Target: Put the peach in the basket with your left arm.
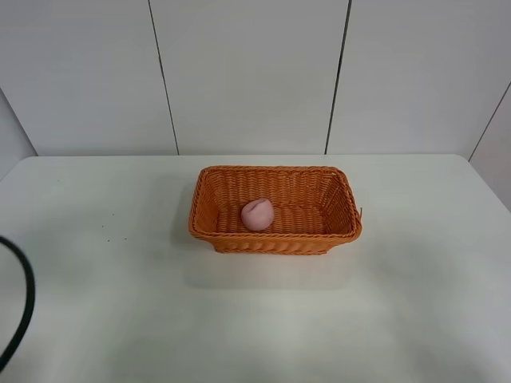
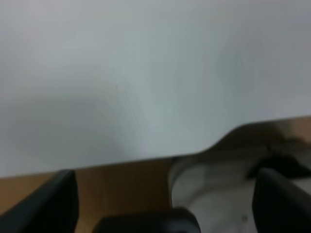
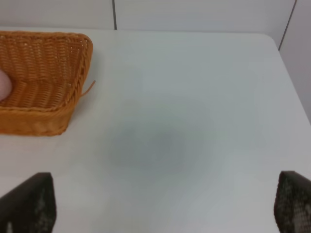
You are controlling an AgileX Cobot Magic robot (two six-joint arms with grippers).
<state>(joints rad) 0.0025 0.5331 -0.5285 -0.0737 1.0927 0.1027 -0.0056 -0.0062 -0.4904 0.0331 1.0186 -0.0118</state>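
Left gripper (image 2: 165,194) gapes empty at the table's near edge — peach (image 1: 257,214) already lies inside basket (image 1: 209,225), well apart.

Left gripper (image 2: 165,194) spread wide over the edge of a white table (image 2: 146,73).

The view is soft and out of focus. Two dark fingers (image 2: 53,201) sit far apart at opposite sides of the picture, with nothing between them, and a dark rounded part of the gripper body shows between them at the picture's edge. Most of the picture is the plain white tabletop, lightly shaded on one side. The table's edge runs across under the fingers and steps outward toward one side. Beyond that edge lies a brown floor (image 2: 121,184), and a pale, blurred shape (image 2: 214,194) with a dark patch beside it that cannot be made out.
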